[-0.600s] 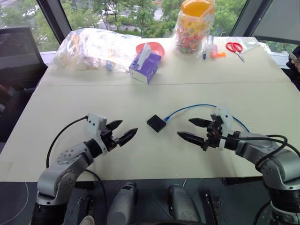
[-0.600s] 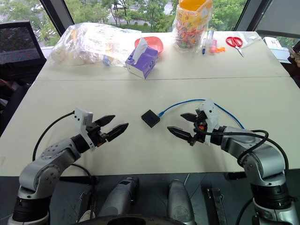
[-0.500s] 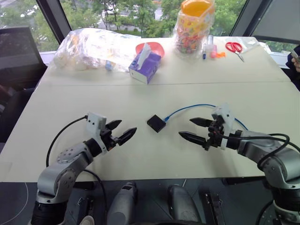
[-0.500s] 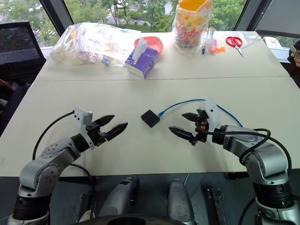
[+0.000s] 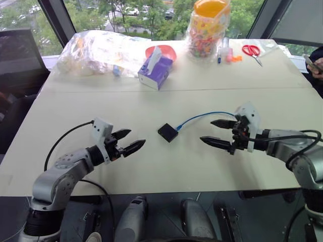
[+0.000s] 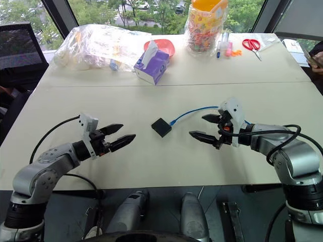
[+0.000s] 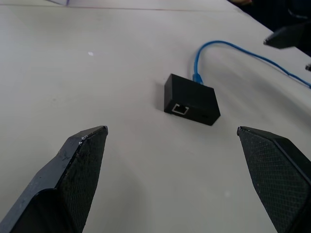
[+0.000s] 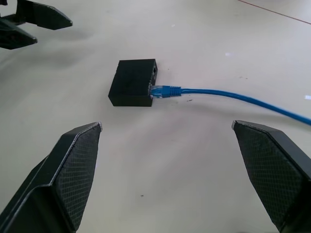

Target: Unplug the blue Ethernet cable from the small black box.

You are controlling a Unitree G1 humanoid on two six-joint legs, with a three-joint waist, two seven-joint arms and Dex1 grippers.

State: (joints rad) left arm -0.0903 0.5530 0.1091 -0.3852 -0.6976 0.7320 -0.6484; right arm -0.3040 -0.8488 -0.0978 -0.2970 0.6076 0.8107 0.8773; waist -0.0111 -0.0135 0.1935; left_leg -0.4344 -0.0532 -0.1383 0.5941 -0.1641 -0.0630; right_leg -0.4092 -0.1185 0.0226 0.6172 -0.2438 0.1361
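Observation:
The small black box [image 5: 167,132] lies flat near the middle of the table, between my two grippers. The blue Ethernet cable [image 5: 202,116] is plugged into the box's edge on the right and curves off to the right, passing behind my right gripper. In the right wrist view the plug sits in the box [image 8: 132,82] with the cable [image 8: 218,93] trailing away. My left gripper [image 5: 137,137] hovers open to the left of the box, pointing at it. My right gripper [image 5: 206,130] hovers open to the box's right, above the table, with nothing between its fingers.
Along the table's far side stand a purple tissue box [image 5: 156,70], a crumpled plastic bag [image 5: 101,50], a red bowl [image 5: 164,52], a jar of colourful items [image 5: 208,30], markers [image 5: 224,53] and red scissors [image 5: 251,50]. A person's hand [image 5: 314,64] shows at the far right edge.
My right gripper has drifted a little to the right and farther from me, away from the box. My left gripper has barely moved, though its elbow has swung outward. Box and cable lie unchanged.

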